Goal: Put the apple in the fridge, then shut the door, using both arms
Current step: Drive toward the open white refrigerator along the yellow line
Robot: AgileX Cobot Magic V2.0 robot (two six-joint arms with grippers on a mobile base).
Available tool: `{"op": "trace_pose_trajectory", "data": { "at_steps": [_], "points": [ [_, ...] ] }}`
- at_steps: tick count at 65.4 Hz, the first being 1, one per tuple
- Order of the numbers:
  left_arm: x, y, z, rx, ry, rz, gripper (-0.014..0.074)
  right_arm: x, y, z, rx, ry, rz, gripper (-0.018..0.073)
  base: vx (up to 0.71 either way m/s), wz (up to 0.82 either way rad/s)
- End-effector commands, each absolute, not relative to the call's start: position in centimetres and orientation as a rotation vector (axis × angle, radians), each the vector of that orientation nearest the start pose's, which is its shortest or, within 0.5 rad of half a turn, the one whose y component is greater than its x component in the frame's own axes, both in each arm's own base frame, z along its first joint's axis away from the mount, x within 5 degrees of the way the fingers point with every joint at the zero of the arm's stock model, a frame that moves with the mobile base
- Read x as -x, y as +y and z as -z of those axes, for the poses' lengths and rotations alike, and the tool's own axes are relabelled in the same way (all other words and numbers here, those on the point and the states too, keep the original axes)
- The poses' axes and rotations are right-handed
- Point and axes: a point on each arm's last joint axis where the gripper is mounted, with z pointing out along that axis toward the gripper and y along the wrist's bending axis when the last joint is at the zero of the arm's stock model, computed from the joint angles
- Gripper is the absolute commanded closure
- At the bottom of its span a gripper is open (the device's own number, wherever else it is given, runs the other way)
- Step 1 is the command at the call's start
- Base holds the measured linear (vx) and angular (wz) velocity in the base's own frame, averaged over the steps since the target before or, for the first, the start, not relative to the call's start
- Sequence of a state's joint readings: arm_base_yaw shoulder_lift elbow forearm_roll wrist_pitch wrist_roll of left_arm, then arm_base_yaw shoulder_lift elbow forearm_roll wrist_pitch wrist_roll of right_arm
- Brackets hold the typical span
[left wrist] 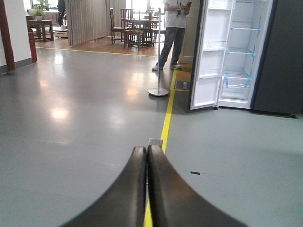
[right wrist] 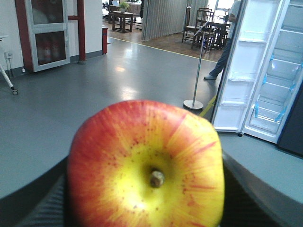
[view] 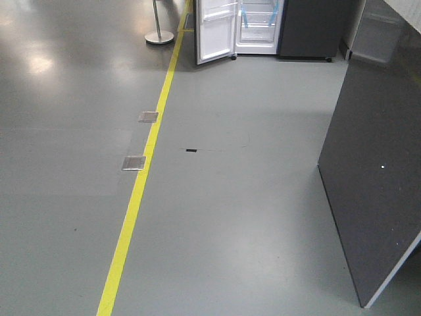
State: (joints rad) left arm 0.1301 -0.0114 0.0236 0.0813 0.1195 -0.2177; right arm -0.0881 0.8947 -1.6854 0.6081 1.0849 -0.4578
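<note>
Right wrist-mounted view: my right pincer (right wrist: 144,201) clasps the apple (right wrist: 147,165), stem towards the lens. The fridge (right wrist: 284,85) stands well ahead, to its right, with the door (right wrist: 236,80) swung wide. Step in hand, I judge: carrying. Next: drive closer, then reach inside. Left wrist-mounted view alone shows my left pincer (left wrist: 147,158) pressed closed, empty.

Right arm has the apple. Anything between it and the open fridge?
Nothing visible. The apple in the right gripper faces the fridge across bare floor, door swung open to the left. The stanchion stands left of the door and the dark counter block right of the path, both off the direct line.
</note>
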Motion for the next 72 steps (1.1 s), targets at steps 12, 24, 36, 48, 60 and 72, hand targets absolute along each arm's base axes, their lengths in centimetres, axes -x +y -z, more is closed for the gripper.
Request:
{"op": "trace_pose_trajectory", "data": {
  "at_steps": [12,24,36,48,60,72],
  "points": [
    [-5.40,0.74,-20.80,0.215,1.497,0.014,0.0603,-7.75,3.86,-57.63,0.403,1.536,-0.275,0.0336,0.11,0.06],
    [-5.40,0.74,-20.80,0.215,1.497,0.014,0.0603,-7.75,3.86,-57.63,0.403,1.536,-0.275,0.0336,0.13,0.06],
    [-5.40,0.74,-20.80,0.215,1.497,0.014,0.0603,-7.75,3.86,-57.63,0.403,1.536,-0.275,0.0336,0.14,0.07],
    [-5.40,0.74,-20.80,0.215,1.497,0.014,0.0603,-7.75,3.86,-57.63,0.403,1.536,-0.275,0.0336,0.15,0.08],
    [-5.40,0.74,-20.80,0.215,1.497,0.014,0.0603,-7.75,3.86,-57.63,0.403,1.536,-0.275,0.0336,0.15,0.09],
    [-5.40,0.74,-20.80,0.215,1.497,0.014,0.0603,-7.75,3.86,-57.63,0.403,1.536,-0.275,0.0336,0.14,0.10]
  ]
}}
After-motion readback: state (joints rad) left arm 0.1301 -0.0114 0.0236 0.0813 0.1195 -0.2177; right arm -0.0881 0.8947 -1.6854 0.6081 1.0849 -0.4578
